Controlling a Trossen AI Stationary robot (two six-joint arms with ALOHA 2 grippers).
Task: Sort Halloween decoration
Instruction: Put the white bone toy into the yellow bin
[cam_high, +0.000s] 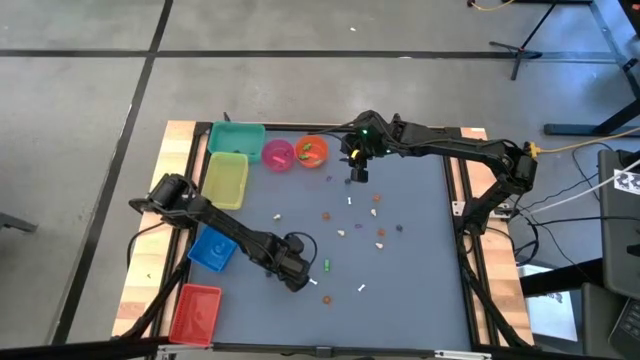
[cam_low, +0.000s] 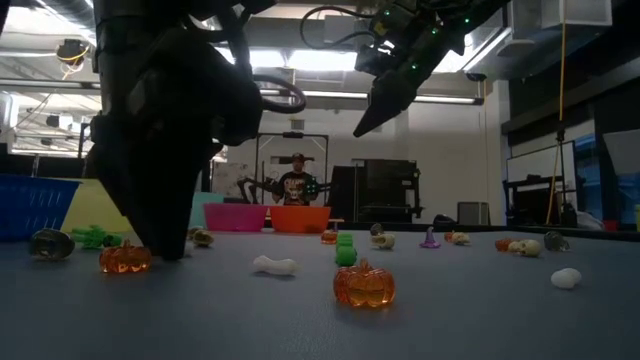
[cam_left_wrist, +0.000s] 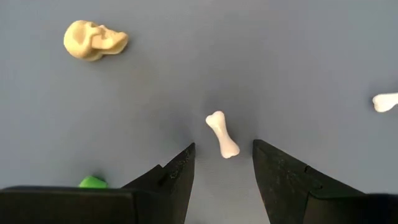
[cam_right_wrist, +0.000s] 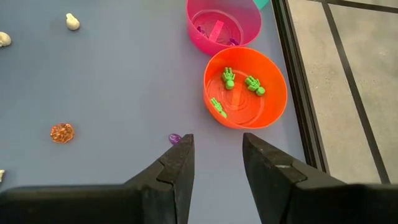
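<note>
Tiny trinkets lie scattered on the grey mat (cam_high: 400, 250). A white bone (cam_left_wrist: 222, 134) lies flat, and my left gripper (cam_left_wrist: 224, 149) points down over it, open. The bone's near end sits between the fingertips, which stand on either side without touching it. A cream skull (cam_left_wrist: 94, 40), a green piece (cam_left_wrist: 93, 182) and another white piece (cam_left_wrist: 385, 101) lie nearby. My right gripper (cam_right_wrist: 216, 140) hangs open above the mat beside the orange bowl (cam_right_wrist: 245, 90), which holds three green figures. A purple trinket (cam_right_wrist: 175, 138) and an orange pumpkin (cam_right_wrist: 61, 132) lie below it.
Along the table's left side stand a teal bin (cam_high: 236, 138), a yellow bin (cam_high: 226, 180), a blue bin (cam_high: 212, 248) and a red bin (cam_high: 195, 312). A pink bowl (cam_high: 278, 154) sits next to the orange bowl (cam_high: 311, 150) at the far edge. A person stands in the room beyond.
</note>
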